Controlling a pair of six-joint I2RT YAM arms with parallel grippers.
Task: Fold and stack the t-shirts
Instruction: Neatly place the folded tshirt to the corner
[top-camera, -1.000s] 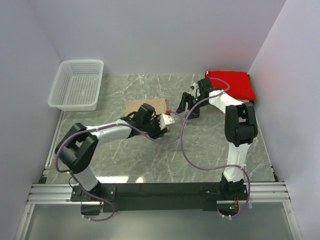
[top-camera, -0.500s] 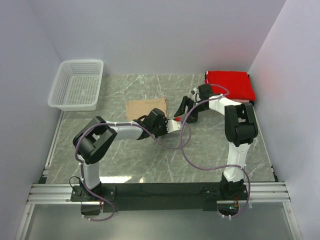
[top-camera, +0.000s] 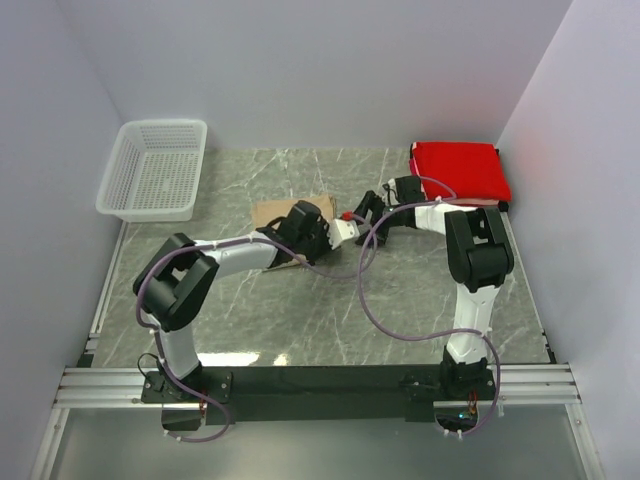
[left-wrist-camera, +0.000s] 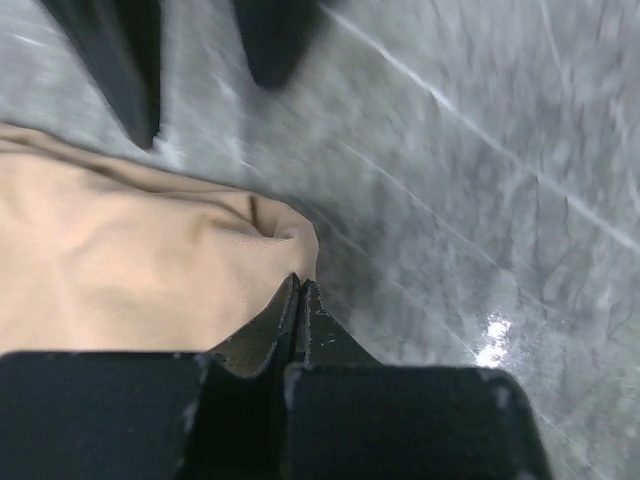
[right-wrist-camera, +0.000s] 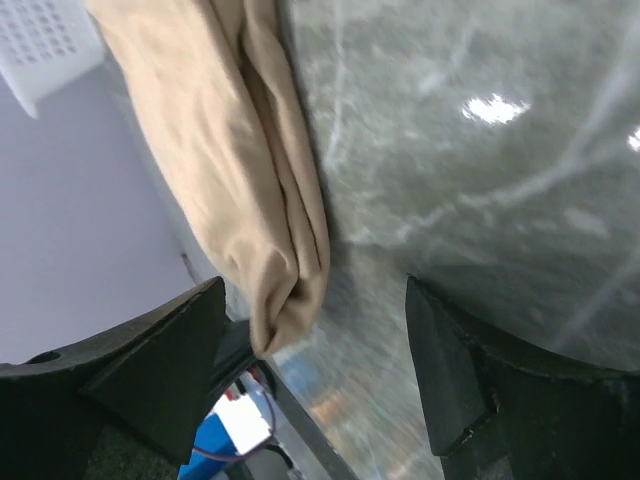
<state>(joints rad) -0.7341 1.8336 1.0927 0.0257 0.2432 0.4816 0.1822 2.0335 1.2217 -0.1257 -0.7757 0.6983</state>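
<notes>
As left claw (left-wrist-camera: 298, 288) returns — shut at tan shirt (left-wrist-camera: 120, 260) corner; right claw (right-wrist-camera: 310, 300) wide.

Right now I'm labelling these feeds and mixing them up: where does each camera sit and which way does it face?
Top external: above and behind the bases, looking down on the table, both arms, tan shirt, red shirt and basket.
Left wrist: on the left arm, facing down past its shut left gripper at the tan shirt's corner; the other arm's fingers show at top.
Right wrist: on the right arm, looking low across the table toward the basket, through its open right gripper.
Both wrist views share the tan shirt.
</notes>
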